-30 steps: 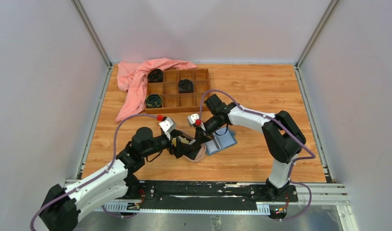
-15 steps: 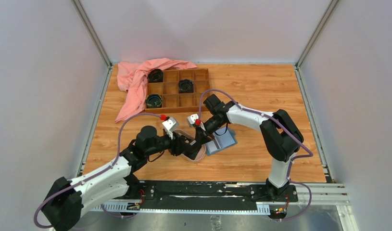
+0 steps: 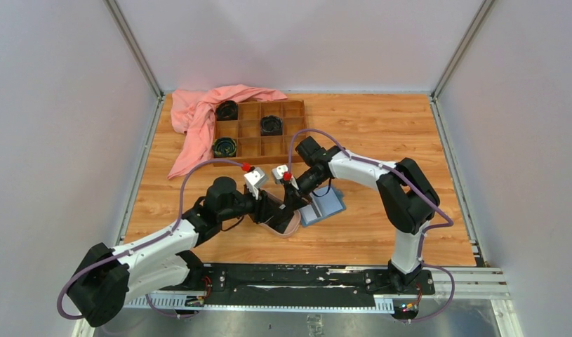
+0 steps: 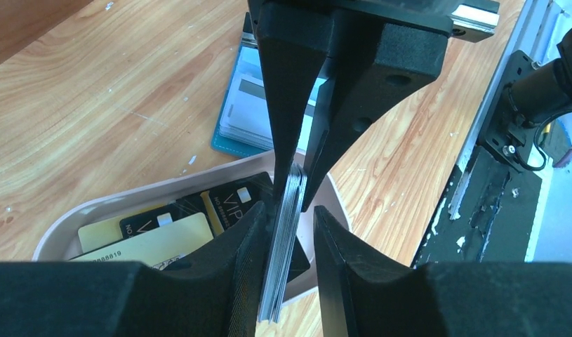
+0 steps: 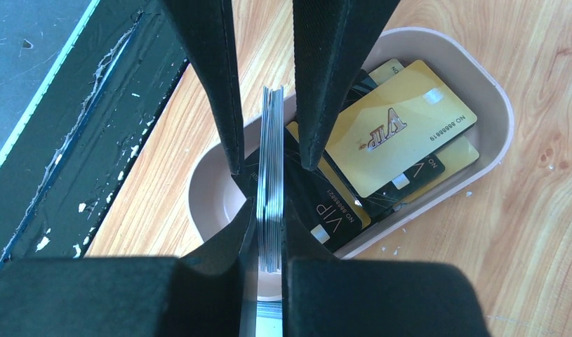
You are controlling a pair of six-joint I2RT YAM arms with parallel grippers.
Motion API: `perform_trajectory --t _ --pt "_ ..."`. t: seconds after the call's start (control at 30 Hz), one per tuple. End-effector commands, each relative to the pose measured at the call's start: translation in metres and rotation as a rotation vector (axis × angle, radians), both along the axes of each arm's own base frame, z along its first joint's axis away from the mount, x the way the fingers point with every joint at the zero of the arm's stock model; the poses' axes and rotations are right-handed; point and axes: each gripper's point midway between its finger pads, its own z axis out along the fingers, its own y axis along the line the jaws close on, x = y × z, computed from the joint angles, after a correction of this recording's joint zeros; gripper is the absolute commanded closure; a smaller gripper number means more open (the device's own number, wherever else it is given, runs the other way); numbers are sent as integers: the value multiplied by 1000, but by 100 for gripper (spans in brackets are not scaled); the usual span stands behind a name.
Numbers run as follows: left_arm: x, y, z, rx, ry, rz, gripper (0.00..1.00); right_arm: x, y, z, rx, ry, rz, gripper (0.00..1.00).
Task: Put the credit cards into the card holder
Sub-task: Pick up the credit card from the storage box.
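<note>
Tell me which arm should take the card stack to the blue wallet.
Right. The right gripper clamps the stack of cards above the pink dish, and the blue wallet lies on its side. The left gripper only flanks the stack, with gaps showing.

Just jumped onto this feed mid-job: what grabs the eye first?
Both grippers meet over the pink dish. The right gripper clamps a stack of cards edge-on, and the left gripper straddles the same stack with its jaws open around it. Gold and black cards lie loose in the dish, and the open blue card holder lies beside it.
</note>
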Motion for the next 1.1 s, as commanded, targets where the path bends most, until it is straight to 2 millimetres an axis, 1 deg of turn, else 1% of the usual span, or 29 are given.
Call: perform_trajectory --t 0.0,0.2,0.4,0.43,0.5,0.73,0.77,0.9,0.97,1.07 --pt "5 -4 7 -3 -30 -15 66 -8 4 6 8 47 22 100" --pt "5 -9 4 4 -5 -37 69 -8 4 5 4 54 21 100" --pt "5 -12 -2 16 14 -49 81 -8 4 2 -5 62 19 100" --pt "5 -12 -2 17 15 -51 84 -8 4 3 -4 62 19 100" --pt "5 -13 -1 16 12 -60 99 -8 4 2 -5 62 19 100" --pt "7 -10 0 19 -4 -46 100 -8 4 0 -12 64 18 99" --pt "7 -9 -2 24 -5 -41 100 -7 4 0 -13 62 16 96" --pt "9 -5 -9 47 -7 -22 100 -3 3 -5 -45 58 -2 70" --pt "10 -5 -13 59 -3 -20 100 0 2 -6 -62 47 -16 59" --pt "11 -4 -17 69 1 -18 100 4 1 -5 -74 35 -30 50"
